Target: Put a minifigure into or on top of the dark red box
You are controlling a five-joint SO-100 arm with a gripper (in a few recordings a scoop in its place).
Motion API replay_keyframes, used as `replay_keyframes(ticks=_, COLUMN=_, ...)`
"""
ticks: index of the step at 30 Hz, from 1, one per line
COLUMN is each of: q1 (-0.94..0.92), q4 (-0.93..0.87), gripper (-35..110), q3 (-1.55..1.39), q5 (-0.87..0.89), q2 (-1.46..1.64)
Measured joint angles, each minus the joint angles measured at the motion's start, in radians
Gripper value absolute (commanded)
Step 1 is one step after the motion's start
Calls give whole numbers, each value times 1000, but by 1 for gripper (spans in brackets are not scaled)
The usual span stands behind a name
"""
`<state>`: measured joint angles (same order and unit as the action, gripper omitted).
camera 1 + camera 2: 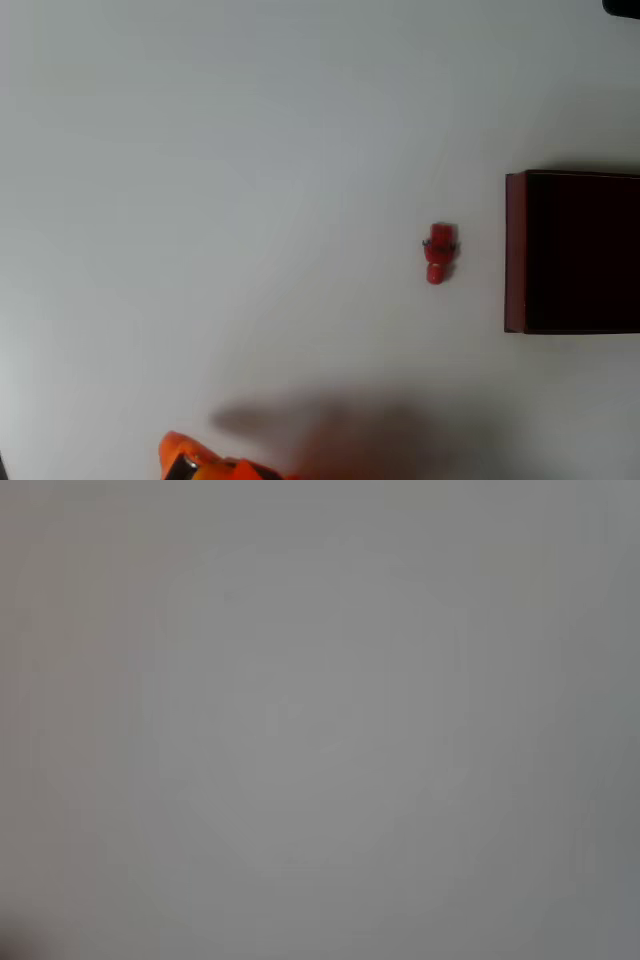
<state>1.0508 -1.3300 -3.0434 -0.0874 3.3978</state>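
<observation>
Overhead view: the minifigure lies on the pale tabletop, right of centre, apart from the dark red box at the right edge; an orange piece of the pincer shows at the bottom edge, well apart from both; whether its fingers are apart or together cannot be told; the wrist view is a grey blur.

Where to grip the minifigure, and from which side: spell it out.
Grip the minifigure across its middle, near the dark band, coming straight down from above. In the overhead view it seems to lie flat on the table, its length running up-down in the picture, so fingers should probably close from picture left and right. The dark red box stands apart.
</observation>
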Motion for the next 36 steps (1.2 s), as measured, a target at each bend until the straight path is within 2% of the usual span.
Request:
replay_keyframes(ticks=18, q1=5, q4=0, gripper=0, q3=0, q5=0, q2=0)
replay_keyframes(ticks=23, q1=-94, q4=-3, gripper=0, q3=0, q5=95, q2=0)
replay_keyframes(ticks=27, q1=-215, q4=100, gripper=0, q3=20, q5=394, q2=0)
replay_keyframes(ticks=30, q1=-229, q4=132, gripper=1, q3=31, q5=541, q2=0)
replay_keyframes(ticks=36, q1=-423, q4=52, gripper=6, q3=91, q5=974, q2=-35)
